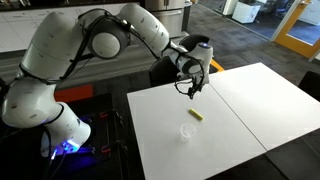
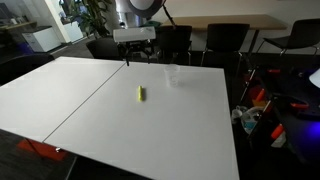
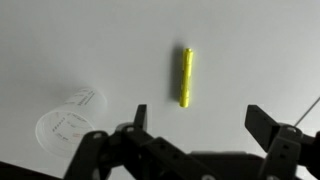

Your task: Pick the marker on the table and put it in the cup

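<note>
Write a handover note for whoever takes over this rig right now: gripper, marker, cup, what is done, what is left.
Gripper: open and empty, fingers spread wide, hanging above the table and touching nothing.
Marker: lies flat on the table, ungrasped; in the wrist view it sits ahead of the gap between the fingers.
Cup: on the table, near the marker but apart from it; nothing visible inside.
Done: nothing yet.
Left: lower onto the marker, grasp it, carry it over the cup, release.
</note>
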Controlling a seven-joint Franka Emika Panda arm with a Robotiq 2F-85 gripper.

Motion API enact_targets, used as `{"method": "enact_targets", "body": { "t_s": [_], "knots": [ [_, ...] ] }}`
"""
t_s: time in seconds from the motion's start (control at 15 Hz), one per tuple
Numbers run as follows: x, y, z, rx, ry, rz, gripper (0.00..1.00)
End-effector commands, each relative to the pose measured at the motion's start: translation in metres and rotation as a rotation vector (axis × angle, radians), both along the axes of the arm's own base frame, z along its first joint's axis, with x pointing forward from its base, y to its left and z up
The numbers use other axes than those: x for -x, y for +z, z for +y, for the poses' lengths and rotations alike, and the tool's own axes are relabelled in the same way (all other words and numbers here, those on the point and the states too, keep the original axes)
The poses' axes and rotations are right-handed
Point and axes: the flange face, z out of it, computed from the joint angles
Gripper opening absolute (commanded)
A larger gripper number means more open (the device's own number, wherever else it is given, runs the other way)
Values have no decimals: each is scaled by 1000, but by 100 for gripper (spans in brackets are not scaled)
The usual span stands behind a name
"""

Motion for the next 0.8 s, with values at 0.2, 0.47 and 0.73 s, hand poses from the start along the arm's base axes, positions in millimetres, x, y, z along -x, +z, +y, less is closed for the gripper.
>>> {"method": "enact_targets", "body": {
  "t_s": [0.2, 0.47, 0.73],
  "knots": [
    [-5, -63, -18, 21, -59, -20, 100],
    [-4, -95, -30, 62, -49, -29, 100],
    [0, -116, -35, 72, -53, -1, 100]
  ]
}}
